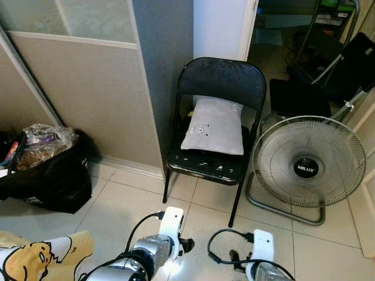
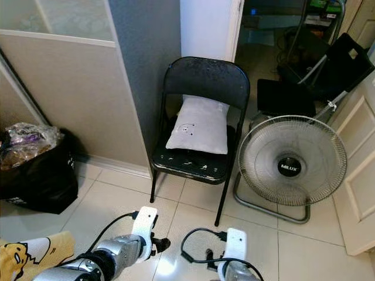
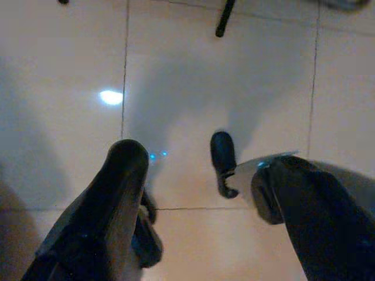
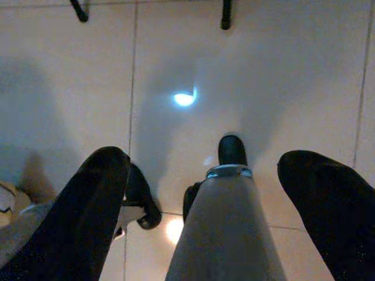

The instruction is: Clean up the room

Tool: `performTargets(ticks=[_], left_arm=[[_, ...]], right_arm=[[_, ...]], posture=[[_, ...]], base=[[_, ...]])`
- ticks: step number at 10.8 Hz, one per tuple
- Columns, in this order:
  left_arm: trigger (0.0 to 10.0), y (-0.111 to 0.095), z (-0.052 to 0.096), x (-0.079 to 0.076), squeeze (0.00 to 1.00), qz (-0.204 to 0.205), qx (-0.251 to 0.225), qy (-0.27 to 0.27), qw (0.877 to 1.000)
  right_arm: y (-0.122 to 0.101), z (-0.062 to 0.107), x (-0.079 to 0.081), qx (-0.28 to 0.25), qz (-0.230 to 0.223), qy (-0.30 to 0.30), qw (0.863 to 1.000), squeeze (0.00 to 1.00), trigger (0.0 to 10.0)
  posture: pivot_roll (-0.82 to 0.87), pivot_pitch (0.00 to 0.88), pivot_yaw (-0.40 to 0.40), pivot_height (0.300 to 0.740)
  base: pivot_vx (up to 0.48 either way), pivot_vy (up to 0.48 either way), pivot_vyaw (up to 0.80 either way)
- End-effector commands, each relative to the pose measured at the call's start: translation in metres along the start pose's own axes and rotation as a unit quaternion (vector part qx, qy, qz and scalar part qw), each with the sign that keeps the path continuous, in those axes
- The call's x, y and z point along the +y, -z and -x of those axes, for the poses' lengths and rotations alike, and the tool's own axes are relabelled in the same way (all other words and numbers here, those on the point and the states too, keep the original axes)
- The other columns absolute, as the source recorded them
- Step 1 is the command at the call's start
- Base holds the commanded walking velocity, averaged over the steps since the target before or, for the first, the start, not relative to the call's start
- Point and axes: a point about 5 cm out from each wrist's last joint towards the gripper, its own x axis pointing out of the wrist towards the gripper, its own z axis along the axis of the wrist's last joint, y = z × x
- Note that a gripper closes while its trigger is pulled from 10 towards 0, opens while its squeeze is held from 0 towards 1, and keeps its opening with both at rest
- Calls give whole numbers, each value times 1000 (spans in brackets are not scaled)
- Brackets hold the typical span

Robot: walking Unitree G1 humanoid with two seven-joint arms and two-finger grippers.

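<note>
One black metal folding chair [image 1: 218,88], one pale grey square pillow [image 1: 214,126] on it, one round wire-caged floor fan [image 1: 307,164], one full black rubbish bag [image 1: 50,170].

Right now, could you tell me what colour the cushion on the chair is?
Light grey cushion, left eye view.

Head views evenly lit, sharp, mild bending of straight lines toward edges. Soft glare patch on glossy floor tiles [image 1: 176,266] just beside left arm. Doorway behind fan [image 1: 309,162] darker. Chair [image 1: 218,88] casts faint shadow on tiles beneath. Wrist views dim, warm-tinted, grainy; bright bluish-white reflection spot on tile [image 4: 184,98], another [image 3: 111,96]. Black fingers [image 3: 105,216] close to lens, blurred, nearly featureless. Broad soft shadows cross tiles.
</note>
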Motion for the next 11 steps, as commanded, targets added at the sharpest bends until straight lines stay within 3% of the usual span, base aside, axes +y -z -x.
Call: performTargets(ticks=[1,2,4,5,11], left_arm=[[10000,1,0,3,0,35,-3,-11,999],[10000,1,0,3,0,35,-3,-11,999],[10000,15,0,5,0,23,24,-31,999],[10000,20,-1,2,0,13,30,-35,999],[10000,23,-1,3,0,-6,34,-39,999]], right_arm=[[3,0,3,9,15,-7,1000,0,10000],[3,0,3,9,15,-7,1000,0,10000],[10,1,-1,32,82,-20,996,0,10000],[9,1,-4,34,94,-18,995,0,10000],[9,1,-7,28,93,-16,995,0,10000]], posture=[[-176,0,51,740],[-176,0,51,740],[-182,0,-2,740],[-176,0,-39,740],[-156,0,-54,740]], base=[[0,0,0],[0,0,0],[0,0,0],[0,0,0],[0,0,0]])
